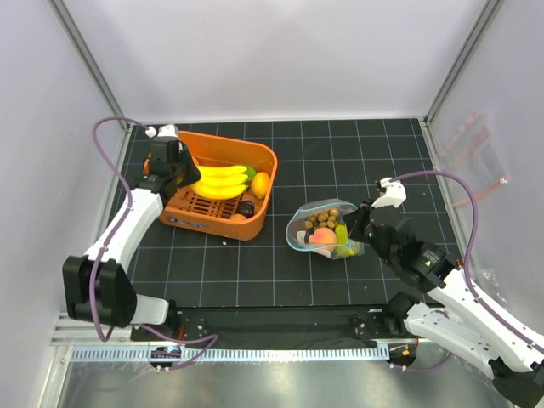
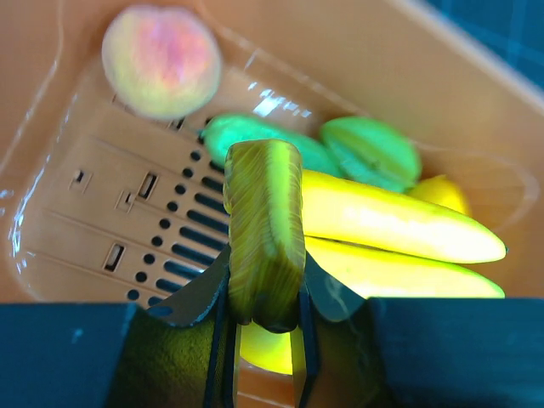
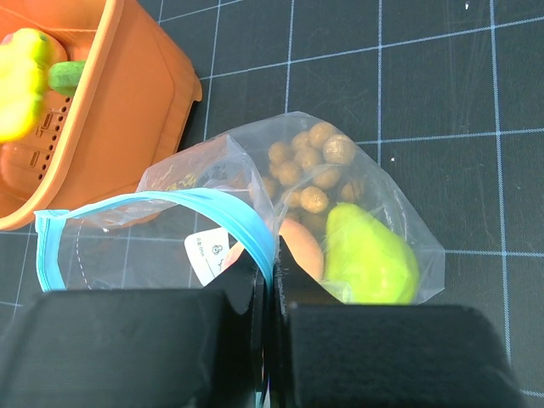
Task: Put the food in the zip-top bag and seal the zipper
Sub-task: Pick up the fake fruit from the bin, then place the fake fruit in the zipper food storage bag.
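My left gripper (image 1: 183,170) reaches into the orange basket (image 1: 255,144) and is shut on the greenish stem end of the yellow banana bunch (image 2: 263,229), pinched between both fingers (image 2: 316,293). The bananas (image 1: 219,181) lie in the basket beside a lemon (image 1: 260,184), green pieces (image 2: 374,149) and a peach (image 2: 161,61). The zip-top bag (image 1: 327,229) lies on the mat holding brown balls (image 3: 310,161), a peach (image 3: 302,246) and a green pear (image 3: 370,255). My right gripper (image 3: 274,263) is shut on the teal zipper (image 3: 212,208), with the bag's mouth arched open toward the basket.
The basket (image 3: 127,110) stands left of the bag with a short gap of black gridded mat (image 1: 280,272) between them. White walls close in the back and both sides. A clear bag with a pink-red strip (image 1: 476,166) hangs at the right wall.
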`<state>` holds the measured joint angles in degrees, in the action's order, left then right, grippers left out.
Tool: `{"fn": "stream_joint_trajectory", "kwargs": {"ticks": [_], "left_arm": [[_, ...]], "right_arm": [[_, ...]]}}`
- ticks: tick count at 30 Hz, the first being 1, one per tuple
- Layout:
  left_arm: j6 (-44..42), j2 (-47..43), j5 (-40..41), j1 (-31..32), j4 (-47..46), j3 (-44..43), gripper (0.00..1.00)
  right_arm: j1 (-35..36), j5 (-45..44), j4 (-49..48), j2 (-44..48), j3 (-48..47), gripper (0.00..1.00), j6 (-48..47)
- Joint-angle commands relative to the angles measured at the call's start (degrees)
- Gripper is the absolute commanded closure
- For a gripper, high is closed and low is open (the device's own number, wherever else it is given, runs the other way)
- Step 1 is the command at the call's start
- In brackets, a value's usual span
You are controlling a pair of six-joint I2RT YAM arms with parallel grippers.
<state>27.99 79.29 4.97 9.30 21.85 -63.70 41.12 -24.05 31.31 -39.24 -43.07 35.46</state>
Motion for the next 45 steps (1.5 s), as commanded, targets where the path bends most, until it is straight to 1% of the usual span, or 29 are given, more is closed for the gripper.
{"fn": "stream_joint_trajectory", "kwargs": {"ticks": [1, 8, 9, 12, 19, 26, 27, 30, 35, 37, 38, 39, 41, 45], "left_arm": [[-0.74, -4.48, -3.56, 0.02, -4.53, -0.11, 1.0], [-0.57, -7.13, -4.8, 0.72, -4.71, -0.11, 1.0], [-0.48, -7.48, -6.36, 1.15, -4.71, -0.02, 1.0], [-0.48, -8.35, -6.99, 1.86, -5.58, 0.24, 1.0], [-0.57, -13.62, -11.12, 5.46, -10.32, 2.26, 1.0], [-5.04, -20.39, -13.14, 12.75, -15.95, 4.98, 1.0], [-6.18, -20.83, -13.67, 14.24, -16.65, 5.34, 1.0], [-6.98, -22.33, -14.46, 16.01, -19.55, 6.75, 1.0], [-10.05, -23.12, -15.43, 20.75, -25.88, 8.85, 1.0], [-11.81, -23.56, -14.82, 22.59, -29.99, 9.91, 1.0], [-13.47, -23.74, -13.51, 24.95, -31.15, 10.87, 1.0], [-14.7, -23.83, -13.15, 26.02, -33.25, 11.14, 1.0], [-18.12, -23.74, -11.14, 29.61, -34.58, 11.58, 1.0], [-23.41, -22.42, -8.23, 34.1, -36.78, 10.71, 1.0]], "right_arm": [[-0.17, -1.08, -2.22, 0.84, -0.26, 0.99, -0.31], [-0.17, -1.52, -2.22, 1.1, -0.26, 0.99, -0.39], [-0.17, -1.52, -2.22, 0.93, -0.26, 0.99, -0.39], [-0.17, -1.7, -2.22, 0.84, -0.26, 0.99, -0.57], [-0.08, -2.05, -2.39, 0.57, -0.26, 0.99, -0.57], [-0.08, -0.74, -2.22, -1.36, -0.87, 0.99, -0.83], [-0.17, 0.14, -2.22, -1.97, -1.05, 0.99, -0.83], [-0.17, 1.9, -2.22, -3.38, -1.84, 0.99, -1.1], [-0.17, 7.7, -2.13, -7.33, -4.12, 0.99, -1.71], [-0.17, 9.37, -1.78, -7.95, -4.92, 0.99, -1.54], [-0.08, 11.12, -1.78, -8.21, -5.53, 0.99, -1.36], [-0.17, 11.74, -1.43, -8.39, -5.88, 0.99, -1.19], [-0.17, 12.97, -0.99, -8.39, -7.02, 0.99, -1.01], [-0.17, 15.08, 0.76, -8.92, -9.4, 0.99, -0.48]]}}
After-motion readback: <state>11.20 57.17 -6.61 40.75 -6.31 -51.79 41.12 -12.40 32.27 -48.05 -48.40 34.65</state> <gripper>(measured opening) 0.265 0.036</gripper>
